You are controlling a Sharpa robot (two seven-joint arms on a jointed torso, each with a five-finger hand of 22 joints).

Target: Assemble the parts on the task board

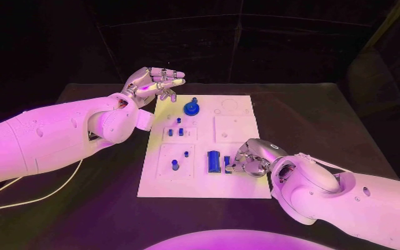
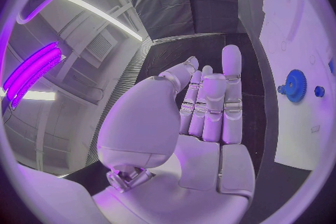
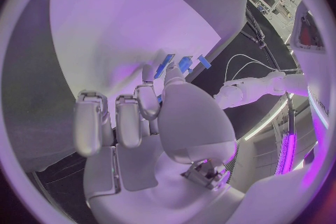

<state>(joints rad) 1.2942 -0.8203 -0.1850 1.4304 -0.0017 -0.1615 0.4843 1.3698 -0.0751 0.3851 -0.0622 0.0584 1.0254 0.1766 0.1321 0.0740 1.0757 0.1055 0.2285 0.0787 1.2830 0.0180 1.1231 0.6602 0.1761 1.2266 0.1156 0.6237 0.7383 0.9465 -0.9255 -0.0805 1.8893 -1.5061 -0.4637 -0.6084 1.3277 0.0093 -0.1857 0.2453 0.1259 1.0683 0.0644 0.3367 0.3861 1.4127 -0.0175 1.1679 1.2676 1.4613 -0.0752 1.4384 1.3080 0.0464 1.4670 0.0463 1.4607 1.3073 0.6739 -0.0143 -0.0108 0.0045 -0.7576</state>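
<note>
The white task board (image 1: 237, 183) lies in the middle of the table. A blue gear (image 1: 192, 108) stands near its far end, also seen as the gear (image 2: 295, 85) in the left wrist view. Small blue pegs (image 1: 175, 131) sit mid-board, and two upright blue blocks (image 1: 214, 161) stand near the front. My right hand (image 1: 250, 158) hovers above the board near them, closed and holding nothing. My left hand (image 1: 156, 84) hovers above the board's far left corner, fingers stretched out (image 2: 210, 101), holding nothing.
The black table (image 1: 325, 122) surrounds the board. A white cable (image 1: 46, 195) trails over the table at the left, under my left arm. Square and round recesses (image 1: 232, 128) mark the board's right half.
</note>
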